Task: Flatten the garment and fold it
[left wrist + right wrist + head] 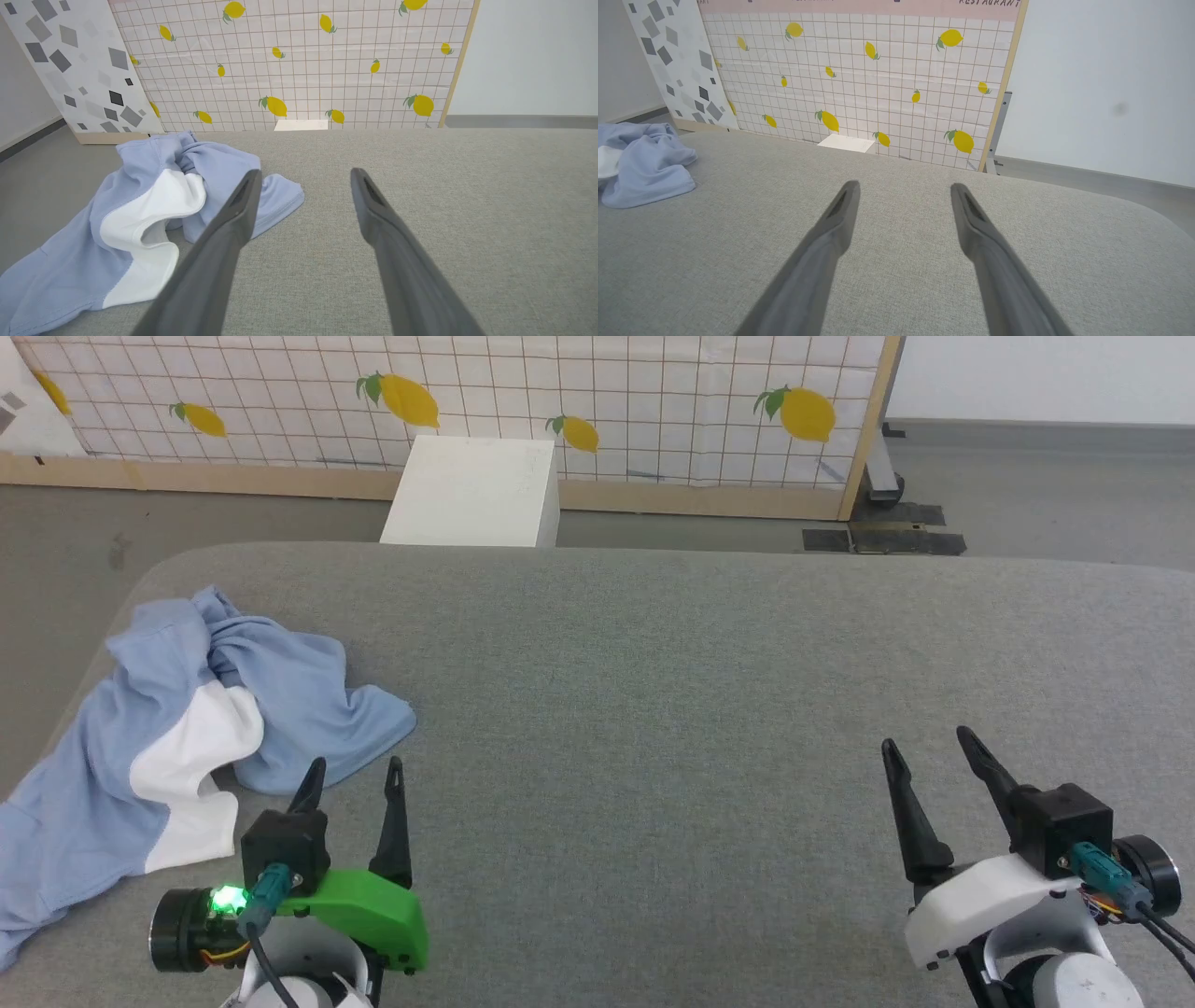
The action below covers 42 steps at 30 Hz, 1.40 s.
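Observation:
The garment (271, 700), light blue with its white inside turned out, lies crumpled at the left edge of the grey padded table (653, 709). Part of it hangs over that edge. My left gripper (356, 774) stands open just to the right of the garment's near corner, with nothing between its fingers. In the left wrist view the garment (140, 210) lies left of the open left gripper (303, 175), partly behind its left finger. My right gripper (922, 741) is open over bare table at the lower right, far from the garment (644, 163), which the right wrist view shows at far left.
A white box (476, 490) stands on the floor behind the table. A lemon-print tiled panel (560, 401) closes off the back. Grey floor runs around the table's rounded far corners.

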Available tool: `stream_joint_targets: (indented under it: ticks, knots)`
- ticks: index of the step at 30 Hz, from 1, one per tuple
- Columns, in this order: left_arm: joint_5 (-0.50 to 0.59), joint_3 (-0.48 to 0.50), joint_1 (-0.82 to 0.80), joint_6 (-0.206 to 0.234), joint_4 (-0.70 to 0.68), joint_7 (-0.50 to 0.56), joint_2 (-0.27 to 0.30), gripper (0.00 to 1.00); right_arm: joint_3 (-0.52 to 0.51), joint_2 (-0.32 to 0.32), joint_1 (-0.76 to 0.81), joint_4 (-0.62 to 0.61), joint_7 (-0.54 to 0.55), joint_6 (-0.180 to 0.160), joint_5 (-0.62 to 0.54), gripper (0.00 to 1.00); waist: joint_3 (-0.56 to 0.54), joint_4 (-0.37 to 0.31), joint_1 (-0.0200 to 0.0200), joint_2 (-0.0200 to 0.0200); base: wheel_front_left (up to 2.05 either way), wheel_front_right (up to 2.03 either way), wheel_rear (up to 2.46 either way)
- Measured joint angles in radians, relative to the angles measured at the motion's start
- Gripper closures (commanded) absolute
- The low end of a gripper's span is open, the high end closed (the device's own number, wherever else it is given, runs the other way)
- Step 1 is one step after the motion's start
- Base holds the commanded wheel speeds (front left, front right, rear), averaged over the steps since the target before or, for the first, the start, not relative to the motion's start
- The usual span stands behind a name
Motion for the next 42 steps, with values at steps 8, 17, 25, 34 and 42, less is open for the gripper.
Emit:
stream_joint_targets:
  ticks: [8, 17, 25, 34, 42]
  knots:
    - [-0.011, -0.012, 0.0, 0.005, 0.014, -0.017, 0.0, 0.0, -0.004, 0.0, 0.0, 0.007, -0.017, 0.0, 0.019, 0.0, 0.001, 0.006, 0.0, 0.0, 0.0, 0.0, 0.0]
    - [-0.023, -0.022, -0.001, 0.01, 0.025, -0.036, 0.0, 0.0, -0.007, 0.0, 0.001, 0.017, -0.036, 0.0, 0.047, 0.0, 0.0, 0.031, 0.0, 0.0, 0.0, 0.0, 0.0]
    - [-0.034, -0.021, -0.001, 0.021, 0.032, -0.05, 0.0, 0.0, -0.003, 0.0, 0.015, 0.027, -0.05, 0.0, 0.07, 0.0, 0.0, 0.063, 0.0, 0.0, 0.0, 0.0, 0.0]
    - [-0.055, -0.019, 0.0, 0.029, 0.04, -0.069, 0.0, 0.0, 0.002, 0.0, 0.02, 0.037, -0.07, 0.0, 0.1, 0.0, -0.004, 0.109, 0.0, 0.0, 0.0, 0.0, 0.0]
    - [-0.069, -0.014, 0.0, 0.039, 0.046, -0.092, 0.0, 0.0, 0.014, 0.0, 0.036, 0.049, -0.092, 0.0, 0.13, 0.0, -0.008, 0.177, 0.0, 0.0, 0.0, 0.0, 0.0]
